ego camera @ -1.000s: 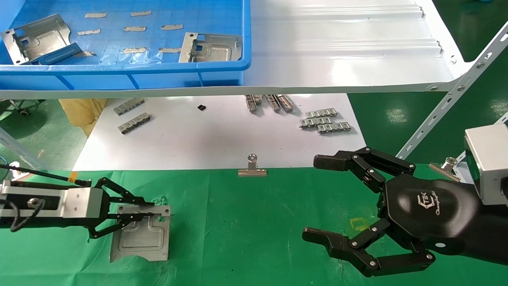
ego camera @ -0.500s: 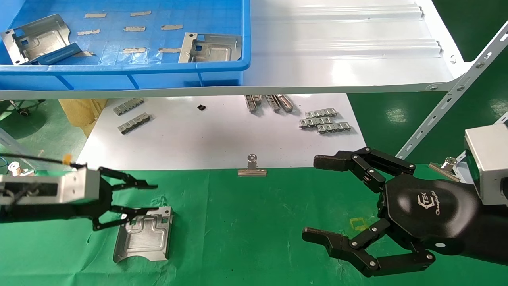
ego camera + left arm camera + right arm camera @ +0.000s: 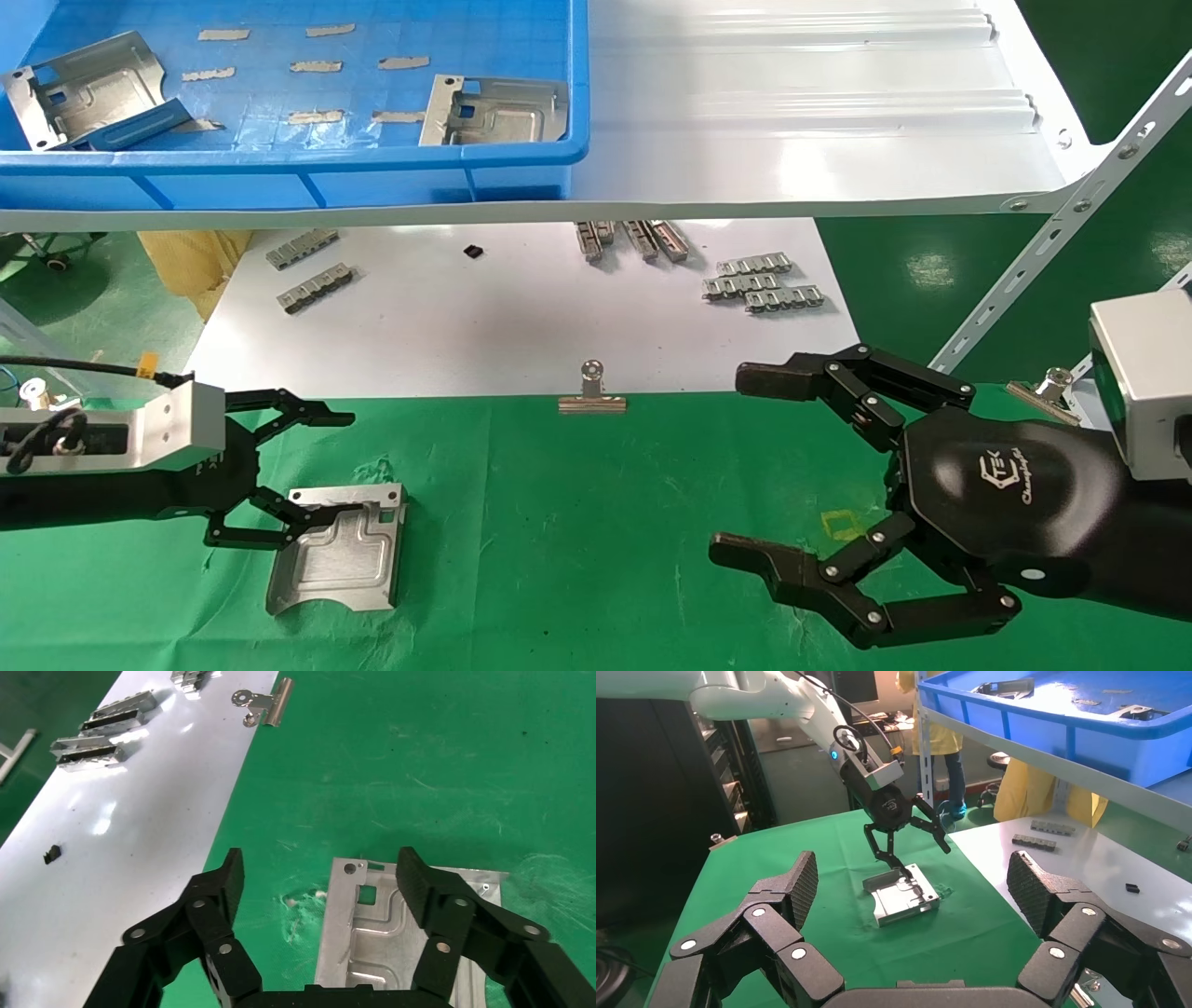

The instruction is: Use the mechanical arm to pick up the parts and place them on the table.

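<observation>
A metal plate (image 3: 337, 548) lies flat on the green table (image 3: 577, 540), long axis front-to-back; the left gripper (image 3: 303, 475) — released, lifted since — hovers jaws apart; right gripper (image 3: 754, 466) idles open.

Bright even overhead light, glare on glossy white shelf (image 3: 801, 102)

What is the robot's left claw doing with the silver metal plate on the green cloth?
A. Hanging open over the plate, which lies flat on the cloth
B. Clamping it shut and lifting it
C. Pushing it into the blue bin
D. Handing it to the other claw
A: the left gripper stands open above the part, which lies flat on the table, unclamped.
</observation>
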